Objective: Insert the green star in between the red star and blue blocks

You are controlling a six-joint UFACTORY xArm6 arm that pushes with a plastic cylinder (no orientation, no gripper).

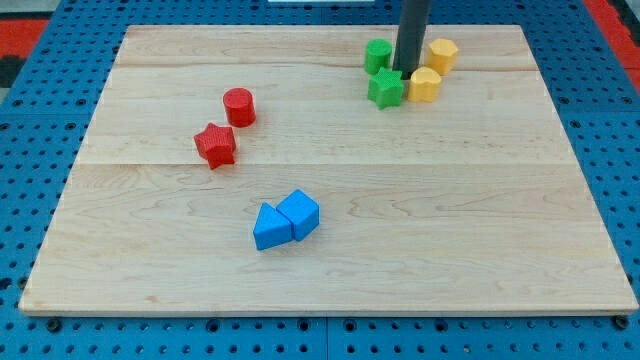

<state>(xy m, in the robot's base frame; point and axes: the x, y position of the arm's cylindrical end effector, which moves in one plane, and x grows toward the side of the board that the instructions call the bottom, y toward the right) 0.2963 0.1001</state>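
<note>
Four small blocks crowd my tip (405, 72): green star (385, 89) touching it at the view's bottom-left, green cylinder (377, 55), two yellow blocks (425, 85) (442, 54). No hand exists, only the rod. Red star (215, 146), red cylinder (239, 106) and two touching blue blocks (298, 213) (270, 227) lie well apart on the wooden table (480, 220).

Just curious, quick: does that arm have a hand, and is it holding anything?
No hand: a bare rod, holding nothing.
My tip sits among the green star, green block and two yellow blocks.
</note>
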